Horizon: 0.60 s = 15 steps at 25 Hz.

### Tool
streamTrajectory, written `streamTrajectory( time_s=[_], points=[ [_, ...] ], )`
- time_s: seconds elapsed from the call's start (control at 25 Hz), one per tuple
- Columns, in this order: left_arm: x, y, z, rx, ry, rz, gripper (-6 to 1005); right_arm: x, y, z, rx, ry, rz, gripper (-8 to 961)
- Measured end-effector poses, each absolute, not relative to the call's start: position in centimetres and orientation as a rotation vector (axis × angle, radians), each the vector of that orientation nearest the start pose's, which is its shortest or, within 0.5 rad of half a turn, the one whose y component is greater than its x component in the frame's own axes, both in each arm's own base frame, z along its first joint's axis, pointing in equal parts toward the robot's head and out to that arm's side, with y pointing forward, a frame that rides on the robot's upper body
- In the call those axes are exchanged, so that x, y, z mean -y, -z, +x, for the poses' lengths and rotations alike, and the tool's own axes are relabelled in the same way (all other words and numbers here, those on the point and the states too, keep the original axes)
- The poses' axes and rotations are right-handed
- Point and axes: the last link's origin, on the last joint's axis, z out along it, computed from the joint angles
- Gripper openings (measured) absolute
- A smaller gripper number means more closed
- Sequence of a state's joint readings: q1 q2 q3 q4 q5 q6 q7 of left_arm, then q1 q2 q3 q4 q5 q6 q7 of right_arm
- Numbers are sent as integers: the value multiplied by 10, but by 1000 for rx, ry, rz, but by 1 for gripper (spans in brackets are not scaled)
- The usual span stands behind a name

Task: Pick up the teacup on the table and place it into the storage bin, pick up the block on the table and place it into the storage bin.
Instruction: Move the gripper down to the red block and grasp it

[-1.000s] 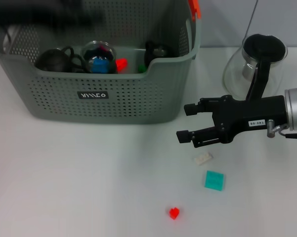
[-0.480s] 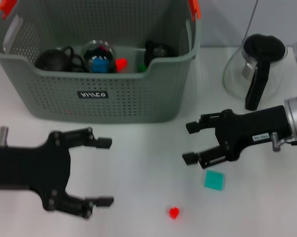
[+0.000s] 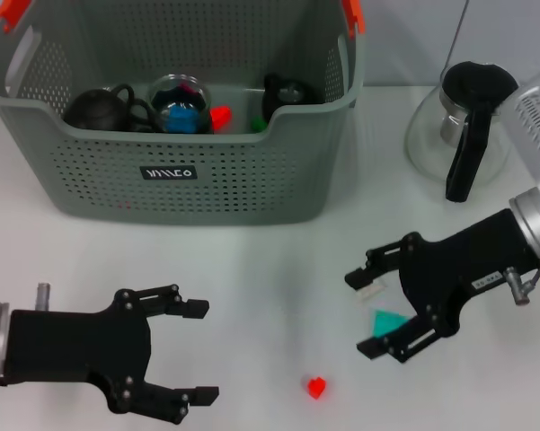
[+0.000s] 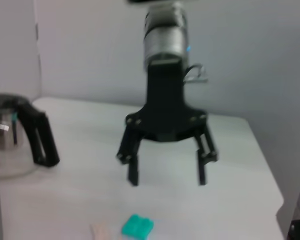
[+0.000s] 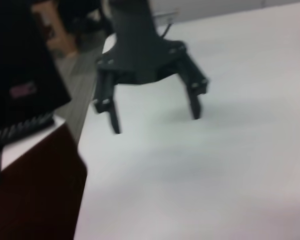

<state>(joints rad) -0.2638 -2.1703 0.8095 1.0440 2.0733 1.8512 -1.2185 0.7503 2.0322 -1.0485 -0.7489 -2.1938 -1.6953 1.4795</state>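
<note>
The grey-green storage bin (image 3: 175, 193) stands at the back left, holding dark teacups (image 3: 99, 108), a glass item and a small red block. Three blocks lie on the table: teal (image 3: 388, 319), cream (image 3: 370, 289) and red (image 3: 316, 388). My right gripper (image 3: 359, 314) is open, with the teal and cream blocks between its fingers in the head view. The left wrist view shows that gripper (image 4: 167, 180) hanging above the teal block (image 4: 137, 226). My left gripper (image 3: 207, 350) is open at the front left with nothing in it; the right wrist view also shows this gripper (image 5: 154, 121).
A glass pot with a black handle (image 3: 463, 126) stands at the back right, behind my right arm. In the left wrist view the table edge (image 4: 269, 175) runs close behind the right gripper.
My right gripper has moved toward the front and turned, so it now spans the teal and cream blocks. My left gripper came into view and shifted toward the front.
</note>
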Motion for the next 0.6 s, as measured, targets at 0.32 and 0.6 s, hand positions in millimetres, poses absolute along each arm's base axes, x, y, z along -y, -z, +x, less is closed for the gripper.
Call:
streamTrajectory(
  time_s=[0.32,0.6],
  points=[
    [-246,1,-277,234,528,-2951,949,-339,42,172,0,106,-3386,912],
    [-248,1,-280,200,499,-2937,949,-335,64,154,100,309,-3412,911]
  ],
)
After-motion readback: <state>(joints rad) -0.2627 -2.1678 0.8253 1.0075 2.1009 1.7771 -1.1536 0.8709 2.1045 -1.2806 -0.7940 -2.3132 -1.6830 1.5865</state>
